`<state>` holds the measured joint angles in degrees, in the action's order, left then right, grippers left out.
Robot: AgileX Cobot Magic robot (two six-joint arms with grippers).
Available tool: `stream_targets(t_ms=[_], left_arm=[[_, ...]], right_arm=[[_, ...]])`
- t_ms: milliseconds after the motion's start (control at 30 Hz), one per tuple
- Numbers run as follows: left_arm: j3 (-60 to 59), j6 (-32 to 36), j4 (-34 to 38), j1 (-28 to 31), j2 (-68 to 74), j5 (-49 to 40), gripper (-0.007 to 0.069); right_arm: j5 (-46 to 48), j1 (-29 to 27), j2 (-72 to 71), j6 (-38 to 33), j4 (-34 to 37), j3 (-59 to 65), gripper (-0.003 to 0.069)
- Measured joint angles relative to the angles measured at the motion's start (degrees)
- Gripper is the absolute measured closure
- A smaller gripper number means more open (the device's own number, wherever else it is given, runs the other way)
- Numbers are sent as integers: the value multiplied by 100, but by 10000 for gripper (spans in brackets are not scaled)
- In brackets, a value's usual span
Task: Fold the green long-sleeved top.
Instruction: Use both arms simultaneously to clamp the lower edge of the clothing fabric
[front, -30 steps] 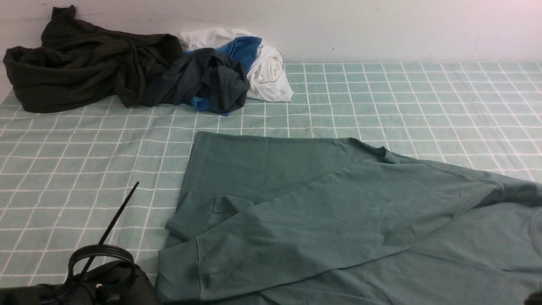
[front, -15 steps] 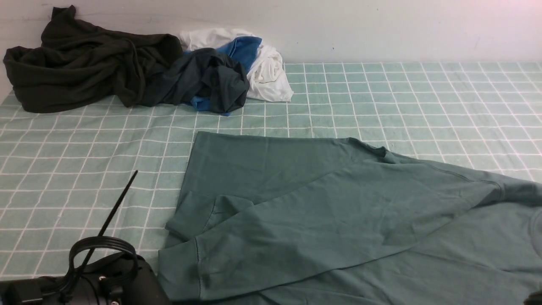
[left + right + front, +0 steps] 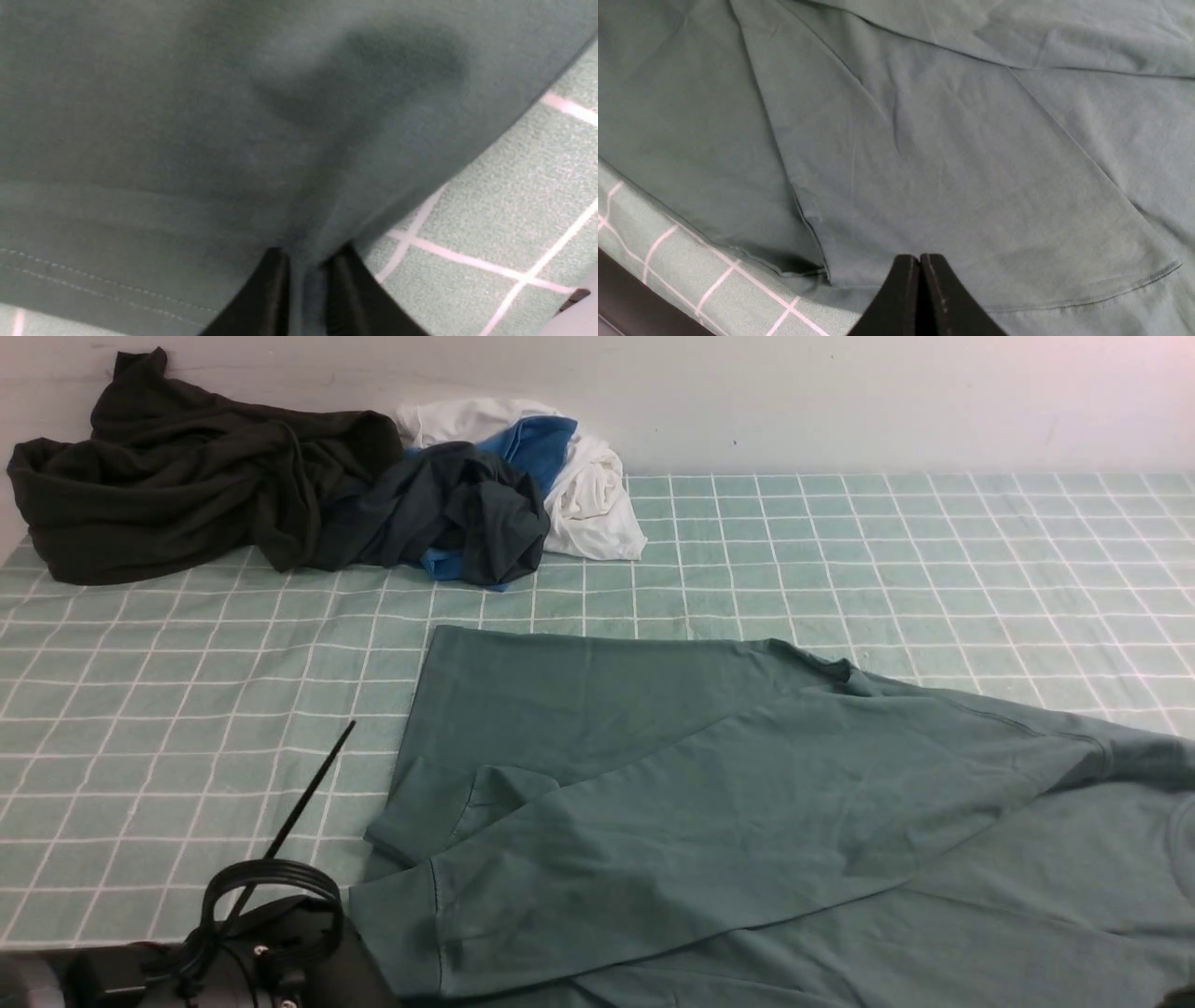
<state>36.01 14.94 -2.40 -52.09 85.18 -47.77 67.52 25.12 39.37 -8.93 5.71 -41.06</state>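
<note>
The sage-green cotton long-sleeved top, spread on the checked green tabletop, is now pinched at its near edge by the just-closed left jaws, the right jaws clenched empty, so a fold can be begun.

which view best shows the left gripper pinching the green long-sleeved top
Left wrist view: the left gripper pinches a bunched fold of the sage-green jersey top, close up. Front view shows only the arm's housing by the cuff; right wrist view shows none of it.

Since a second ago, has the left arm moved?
Yes. The left arm shifted slightly right, at the near edge of the sage-green cotton top.
</note>
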Motion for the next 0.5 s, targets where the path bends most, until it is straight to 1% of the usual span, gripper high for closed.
stream_targets(t_ms=[33,100,500], left_arm=[[6,0,0,0,0,-14,587],[76,0,5,0,0,-106,617],[634,0,-106,0,0,-862,625]], right_arm=[[0,0,0,-41,0,12,673],[0,0,0,-72,1,12,673],[0,0,0,-94,12,19,673]])
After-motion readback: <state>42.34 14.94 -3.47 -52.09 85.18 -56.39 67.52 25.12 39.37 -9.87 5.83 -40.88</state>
